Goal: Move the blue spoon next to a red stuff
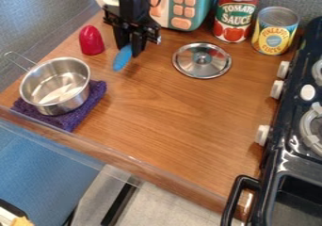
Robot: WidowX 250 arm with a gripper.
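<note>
Since the blue spoon (122, 59) looks like light, rigid plastic, it should need only a modest squeeze and is unlikely to break. The black gripper (129, 49) appears to have its upper end pinched between the fingers, over the wooden counter (170, 112) and near the red round-topped object (92, 40). The smooth surface could let it swivel or slip, so a hold nearer its middle, square across the narrow width, would probably balance better.

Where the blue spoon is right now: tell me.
In the camera view, upper left: the blue spoon is at the gripper, just right of the red object.
</note>
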